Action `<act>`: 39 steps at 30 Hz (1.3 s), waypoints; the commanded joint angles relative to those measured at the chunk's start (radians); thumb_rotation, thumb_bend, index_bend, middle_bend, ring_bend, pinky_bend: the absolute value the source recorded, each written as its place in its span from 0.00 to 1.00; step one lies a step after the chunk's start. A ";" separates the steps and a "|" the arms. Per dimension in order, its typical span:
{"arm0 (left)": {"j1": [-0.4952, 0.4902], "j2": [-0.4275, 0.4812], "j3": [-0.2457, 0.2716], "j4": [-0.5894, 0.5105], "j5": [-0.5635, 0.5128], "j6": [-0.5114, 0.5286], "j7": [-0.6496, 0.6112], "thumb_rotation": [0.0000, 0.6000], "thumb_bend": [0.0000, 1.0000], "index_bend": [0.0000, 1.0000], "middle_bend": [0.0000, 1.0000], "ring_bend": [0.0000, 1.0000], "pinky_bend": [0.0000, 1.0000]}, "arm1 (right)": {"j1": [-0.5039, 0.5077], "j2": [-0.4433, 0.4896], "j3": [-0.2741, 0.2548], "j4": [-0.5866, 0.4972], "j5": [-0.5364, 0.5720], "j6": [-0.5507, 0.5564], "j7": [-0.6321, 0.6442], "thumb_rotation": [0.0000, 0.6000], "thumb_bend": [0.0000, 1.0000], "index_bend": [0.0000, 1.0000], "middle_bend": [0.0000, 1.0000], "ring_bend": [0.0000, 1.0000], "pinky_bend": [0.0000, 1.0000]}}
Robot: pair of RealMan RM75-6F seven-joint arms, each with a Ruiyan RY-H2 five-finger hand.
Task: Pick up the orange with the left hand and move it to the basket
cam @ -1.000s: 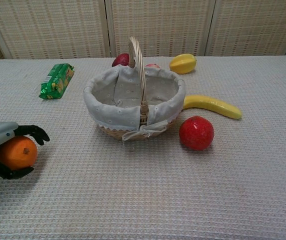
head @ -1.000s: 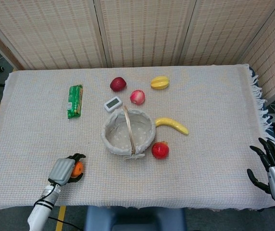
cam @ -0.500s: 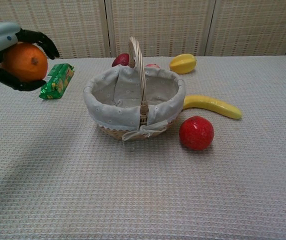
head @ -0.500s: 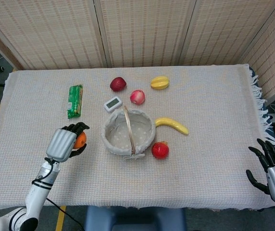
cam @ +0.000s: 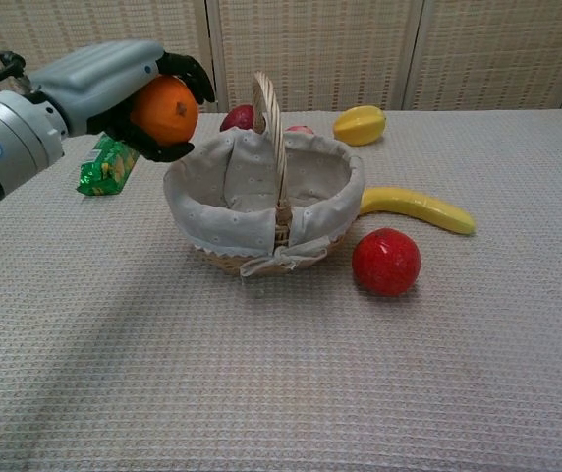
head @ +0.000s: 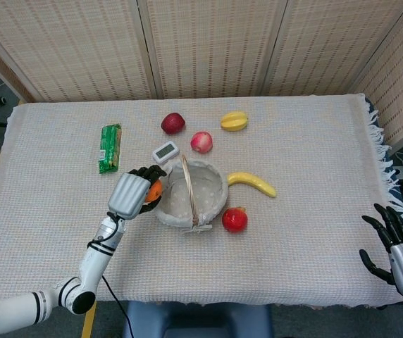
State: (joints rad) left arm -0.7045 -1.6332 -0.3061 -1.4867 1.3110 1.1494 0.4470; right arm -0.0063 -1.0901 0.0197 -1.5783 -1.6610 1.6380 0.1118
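My left hand grips the orange and holds it in the air just left of the basket's rim. The basket is wicker with a pale cloth lining and an upright handle; nothing shows inside it. The dark fingers wrap over the top and underside of the fruit. My right hand hangs at the table's right front corner, fingers spread and holding nothing; the chest view does not show it.
Around the basket lie a red apple, a banana, a small white timer, a pink peach, a dark red apple, a yellow starfruit and a green snack pack.
My left hand has lifted the orange from near the table's front left and carried it up and right, to the basket's left rim. The right hand has stayed put.
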 commanded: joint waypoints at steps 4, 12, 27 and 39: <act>-0.040 -0.118 0.017 0.166 0.034 0.025 -0.118 1.00 0.46 0.30 0.27 0.51 0.63 | 0.002 -0.001 0.002 -0.001 0.005 -0.004 -0.005 1.00 0.26 0.17 0.03 0.00 0.16; -0.048 -0.090 0.055 0.143 0.071 -0.003 -0.215 1.00 0.37 0.00 0.02 0.21 0.43 | 0.003 -0.001 0.000 -0.005 0.006 -0.007 -0.010 1.00 0.26 0.17 0.03 0.00 0.16; -0.039 -0.017 0.070 0.037 -0.039 -0.072 -0.138 1.00 0.34 0.00 0.00 0.01 0.29 | 0.006 -0.002 0.001 -0.007 0.009 -0.012 -0.015 1.00 0.26 0.17 0.03 0.00 0.16; -0.047 0.005 0.065 -0.007 -0.098 -0.095 -0.103 1.00 0.31 0.00 0.00 0.00 0.26 | 0.013 -0.003 0.001 -0.010 0.015 -0.029 -0.030 1.00 0.26 0.17 0.03 0.00 0.17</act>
State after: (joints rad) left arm -0.7506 -1.6287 -0.2404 -1.4930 1.2142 1.0549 0.3433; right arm 0.0070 -1.0933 0.0207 -1.5884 -1.6460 1.6092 0.0814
